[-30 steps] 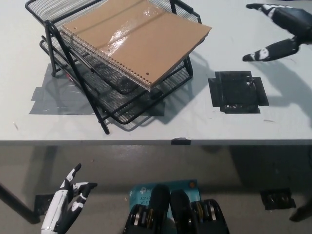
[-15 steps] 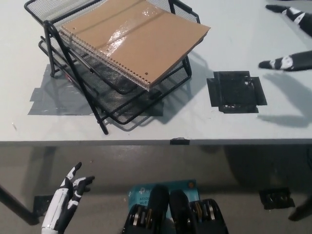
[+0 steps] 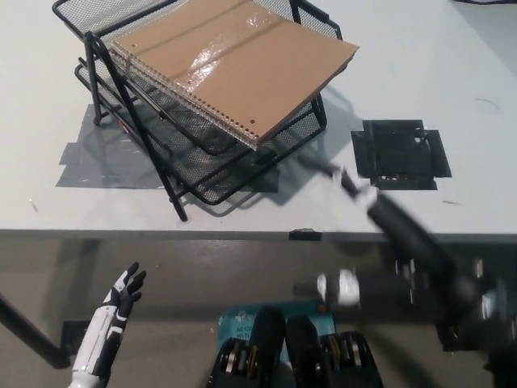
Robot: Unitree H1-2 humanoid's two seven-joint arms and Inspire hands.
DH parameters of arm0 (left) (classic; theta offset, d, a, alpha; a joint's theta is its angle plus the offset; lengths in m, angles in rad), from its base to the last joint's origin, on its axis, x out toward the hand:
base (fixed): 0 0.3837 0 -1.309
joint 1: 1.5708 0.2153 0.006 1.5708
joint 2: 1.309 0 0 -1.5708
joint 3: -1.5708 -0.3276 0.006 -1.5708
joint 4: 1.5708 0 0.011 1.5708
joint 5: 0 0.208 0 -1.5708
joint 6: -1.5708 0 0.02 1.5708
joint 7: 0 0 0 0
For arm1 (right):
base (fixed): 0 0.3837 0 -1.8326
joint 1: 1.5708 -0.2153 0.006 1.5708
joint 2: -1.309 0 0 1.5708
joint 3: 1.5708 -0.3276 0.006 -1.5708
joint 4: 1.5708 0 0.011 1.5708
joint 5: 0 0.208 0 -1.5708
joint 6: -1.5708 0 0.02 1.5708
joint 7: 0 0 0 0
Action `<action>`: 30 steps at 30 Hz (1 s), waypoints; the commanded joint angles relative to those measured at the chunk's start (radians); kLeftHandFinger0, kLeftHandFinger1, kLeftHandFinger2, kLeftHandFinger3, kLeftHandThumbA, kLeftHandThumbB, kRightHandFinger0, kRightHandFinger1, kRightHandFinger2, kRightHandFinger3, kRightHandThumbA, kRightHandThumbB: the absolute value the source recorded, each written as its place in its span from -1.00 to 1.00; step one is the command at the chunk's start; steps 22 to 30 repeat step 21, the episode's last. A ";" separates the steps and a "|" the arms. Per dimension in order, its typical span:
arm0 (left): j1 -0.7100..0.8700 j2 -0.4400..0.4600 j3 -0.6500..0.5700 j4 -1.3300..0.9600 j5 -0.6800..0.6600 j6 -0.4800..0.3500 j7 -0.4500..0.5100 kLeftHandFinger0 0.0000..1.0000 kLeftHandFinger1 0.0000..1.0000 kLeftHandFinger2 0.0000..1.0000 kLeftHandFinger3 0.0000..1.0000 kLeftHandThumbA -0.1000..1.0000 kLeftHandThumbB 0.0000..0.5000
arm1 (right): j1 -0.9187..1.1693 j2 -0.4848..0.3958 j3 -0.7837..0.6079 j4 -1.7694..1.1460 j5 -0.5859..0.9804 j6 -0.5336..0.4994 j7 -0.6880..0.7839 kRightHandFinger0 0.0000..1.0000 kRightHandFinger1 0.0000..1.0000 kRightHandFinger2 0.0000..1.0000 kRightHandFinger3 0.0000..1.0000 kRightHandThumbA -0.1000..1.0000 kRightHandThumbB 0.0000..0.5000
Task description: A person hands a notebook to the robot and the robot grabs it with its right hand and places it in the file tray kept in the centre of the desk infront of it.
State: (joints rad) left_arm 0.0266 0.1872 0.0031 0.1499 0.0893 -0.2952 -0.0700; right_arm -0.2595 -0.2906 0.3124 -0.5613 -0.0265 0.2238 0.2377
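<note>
A: Location of the notebook [image 3: 234, 65]?
B: It lies on the top tier of the file tray [image 3: 174, 174], which stands on the desk [image 3: 420, 73]; one corner overhangs the rim.
A: Hand status?
B: Right hand [image 3: 380, 250]: motion-blurred well above desk height, fingers spread, holding nothing. Left hand [image 3: 121, 295]: below the desk edge, fingers apart, empty.

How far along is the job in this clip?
Placing looks done: the notebook lies on the top tier of the tray, overhanging its front right edge. Nothing is in hand: the blurred right hand is well above desk height, apart from the notebook. The left hand rests open at lower left. Nothing visible is left.
</note>
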 commanded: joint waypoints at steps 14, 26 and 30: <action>0.027 -0.011 -0.039 -0.045 -0.010 -0.112 -0.010 1.00 1.00 1.00 1.00 1.00 0.78 | 0.453 0.331 -0.284 0.249 0.177 -0.403 -0.168 1.00 1.00 1.00 1.00 1.00 0.35; 0.038 -0.020 -0.044 -0.048 -0.010 -0.102 -0.002 1.00 1.00 1.00 1.00 1.00 0.80 | 0.471 0.353 -0.296 0.412 0.170 -0.434 -0.157 1.00 1.00 1.00 1.00 1.00 0.03; 0.038 -0.020 -0.044 -0.048 -0.010 -0.102 -0.002 1.00 1.00 1.00 1.00 1.00 0.80 | 0.471 0.353 -0.296 0.412 0.170 -0.434 -0.157 1.00 1.00 1.00 1.00 1.00 0.03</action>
